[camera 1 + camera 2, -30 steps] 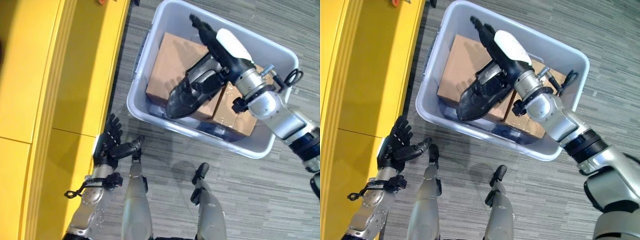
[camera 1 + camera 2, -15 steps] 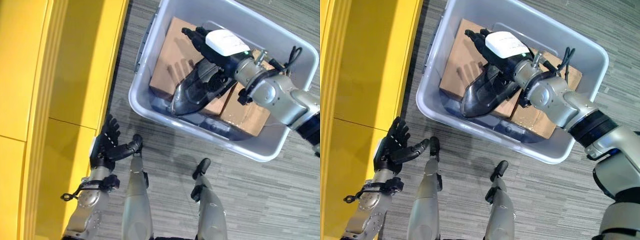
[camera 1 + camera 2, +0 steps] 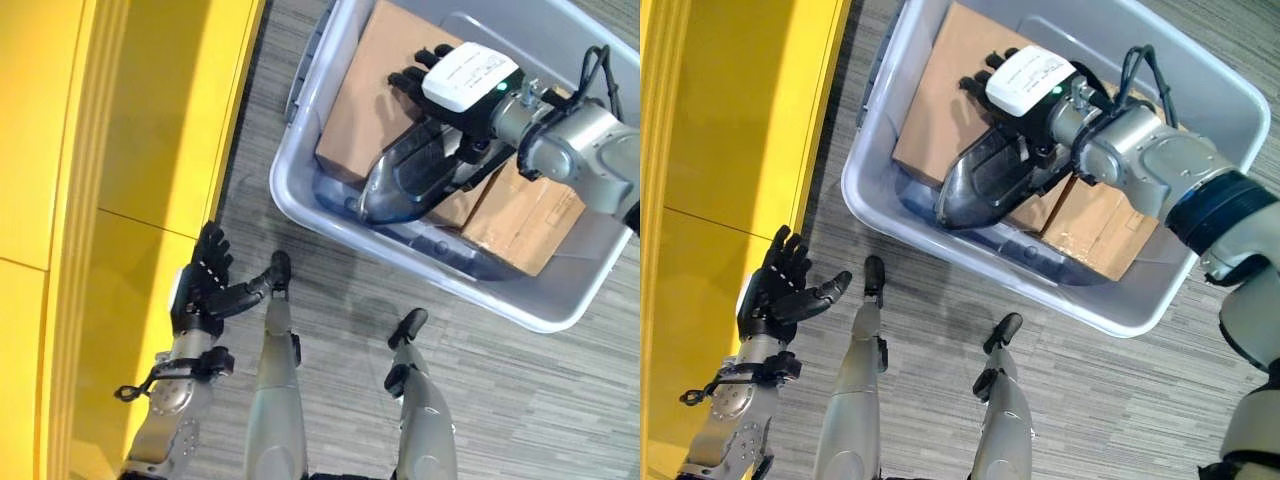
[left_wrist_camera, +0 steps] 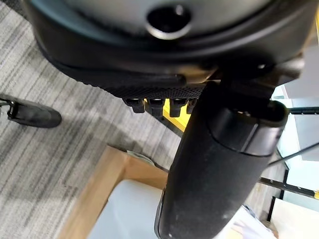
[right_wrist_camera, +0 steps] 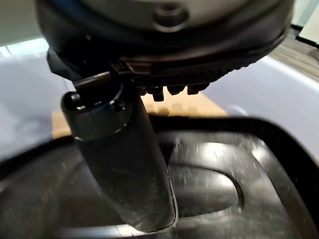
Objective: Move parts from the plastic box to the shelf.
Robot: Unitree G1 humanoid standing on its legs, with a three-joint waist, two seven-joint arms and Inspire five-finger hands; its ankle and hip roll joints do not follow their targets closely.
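A pale grey plastic box (image 3: 300, 212) stands on the floor at the upper right. In it a black, shell-shaped plastic part (image 3: 400, 190) lies across two cardboard boxes (image 3: 365, 100). My right hand (image 3: 468, 75), with a white cover on its back, reaches into the box and rests over the part, fingers straight. In the right wrist view its thumb (image 5: 124, 164) lies against the glossy black part (image 5: 224, 189). My left hand (image 3: 205, 290) hangs open and holds nothing, low beside the yellow shelf (image 3: 100, 150).
The yellow shelf runs along the whole left side, with its edge close to my left hand. A second cardboard box (image 3: 520, 215) fills the right part of the plastic box. Grey striped carpet (image 3: 330, 290) lies between the shelf and the box.
The camera has shifted. My right hand has turned and come down onto the black part, which lies where it was in the box. The left hand has hardly moved.
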